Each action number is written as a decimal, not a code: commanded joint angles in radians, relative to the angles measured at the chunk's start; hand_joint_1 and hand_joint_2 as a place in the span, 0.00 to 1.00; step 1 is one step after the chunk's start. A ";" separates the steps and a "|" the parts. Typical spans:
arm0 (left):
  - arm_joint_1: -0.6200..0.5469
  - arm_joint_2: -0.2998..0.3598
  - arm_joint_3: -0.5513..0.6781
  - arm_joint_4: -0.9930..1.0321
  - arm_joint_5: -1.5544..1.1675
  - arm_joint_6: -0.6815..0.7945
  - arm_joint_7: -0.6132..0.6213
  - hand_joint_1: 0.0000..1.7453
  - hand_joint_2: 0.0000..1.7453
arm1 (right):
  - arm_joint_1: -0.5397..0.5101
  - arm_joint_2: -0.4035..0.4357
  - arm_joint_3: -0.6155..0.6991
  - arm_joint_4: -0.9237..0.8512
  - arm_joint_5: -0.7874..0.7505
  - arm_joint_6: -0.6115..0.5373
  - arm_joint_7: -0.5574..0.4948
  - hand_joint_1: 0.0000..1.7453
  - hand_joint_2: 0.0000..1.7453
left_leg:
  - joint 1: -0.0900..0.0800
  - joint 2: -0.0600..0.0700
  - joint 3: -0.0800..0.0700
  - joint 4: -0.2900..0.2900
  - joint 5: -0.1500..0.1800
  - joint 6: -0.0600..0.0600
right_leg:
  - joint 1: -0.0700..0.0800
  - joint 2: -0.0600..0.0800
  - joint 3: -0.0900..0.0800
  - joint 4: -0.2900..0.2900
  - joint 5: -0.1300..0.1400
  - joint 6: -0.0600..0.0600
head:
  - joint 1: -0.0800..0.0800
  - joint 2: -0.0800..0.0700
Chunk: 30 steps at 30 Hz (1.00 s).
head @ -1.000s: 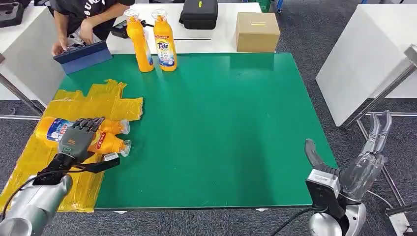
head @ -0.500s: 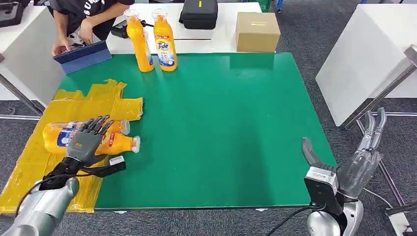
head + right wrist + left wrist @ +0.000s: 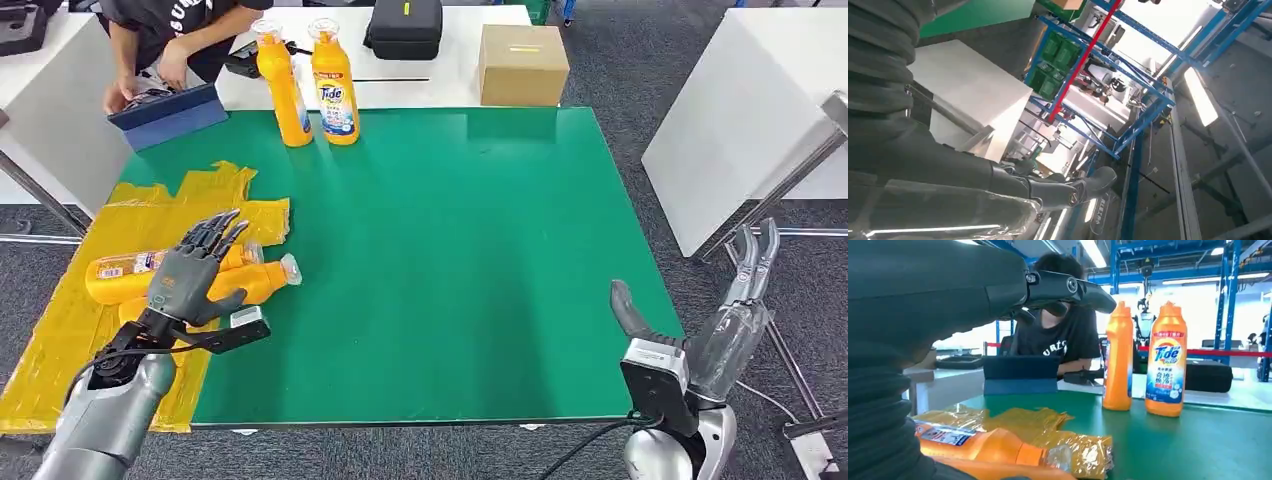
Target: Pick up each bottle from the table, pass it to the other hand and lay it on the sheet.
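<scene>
Head view, looking down on the green bench: the left robot hand hovers with fingers spread and empty above two orange bottles lying side by side on the yellow sheet at the bench's left edge, their caps toward the middle. Two more bottles stand upright at the far edge, close together, near a person's hands on a blue tablet case. A cardboard box and black case sit on the white table beyond. The right robot hand hangs off the bench's right near corner, fingers straight and apart, holding nothing. Wide bare green surface lies between sheet and right edge.

Left wrist view, low across the bench, shows the near bottle's clear cap against crinkled sheet and the standing pair's labels. Right wrist view faces blue racking and ceiling lights.
</scene>
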<state>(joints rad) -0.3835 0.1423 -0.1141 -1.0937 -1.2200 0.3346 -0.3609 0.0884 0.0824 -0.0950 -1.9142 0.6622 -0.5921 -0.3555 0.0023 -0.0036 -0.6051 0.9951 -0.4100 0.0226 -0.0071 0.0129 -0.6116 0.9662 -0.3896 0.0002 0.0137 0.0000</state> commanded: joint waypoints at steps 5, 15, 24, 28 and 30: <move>0.052 -0.010 0.000 -0.458 0.665 -0.466 -0.211 0.00 1.00 | -0.043 -0.013 0.030 0.027 -0.074 0.047 -0.016 0.00 1.00 | 0.000 0.002 0.004 0.002 -0.005 -0.002 | 0.000 0.000 0.005 0.001 -0.004 0.000 | 0.000 0.000; -0.071 -0.200 0.040 -0.428 1.354 -0.667 -0.036 0.00 1.00 | -0.082 -0.005 0.175 0.044 -0.305 0.102 -0.155 0.00 1.00 | 0.000 -0.002 0.001 0.002 -0.002 -0.002 | 0.000 -0.003 0.002 0.001 -0.002 0.000 | 0.000 0.000; -0.137 -0.266 -0.216 -0.212 1.362 -0.548 -0.029 0.00 1.00 | -0.258 0.013 0.410 0.207 -0.441 0.079 -0.222 0.00 1.00 | -0.001 -0.001 0.005 0.000 -0.001 -0.001 | 0.000 -0.003 0.006 0.000 -0.001 0.000 | 0.000 0.000; -0.143 -0.291 -0.264 -0.221 1.317 -0.480 -0.021 0.00 1.00 | -0.348 0.023 0.475 0.286 -0.443 0.133 -0.179 0.00 1.00 | 0.000 0.001 0.004 0.000 0.000 0.000 | 0.000 -0.001 0.004 -0.001 -0.001 0.000 | 0.000 0.000; -0.134 -0.304 -0.292 -0.222 1.315 -0.468 -0.017 0.00 1.00 | -0.403 0.041 0.515 0.344 -0.434 0.145 -0.165 0.00 1.00 | -0.001 0.002 0.007 0.000 -0.002 -0.001 | -0.001 0.000 0.006 0.000 -0.002 0.000 | 0.000 0.000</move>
<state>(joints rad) -0.4652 -0.1183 -0.2698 -1.4313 0.1235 -0.1849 -0.3887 -0.1176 0.0961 0.2503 -1.8016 0.2266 -0.4890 -0.5607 0.0019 -0.0034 -0.6048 0.9953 -0.4090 0.0237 -0.0074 0.0129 -0.6109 0.9662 -0.3890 0.0004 0.0137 0.0000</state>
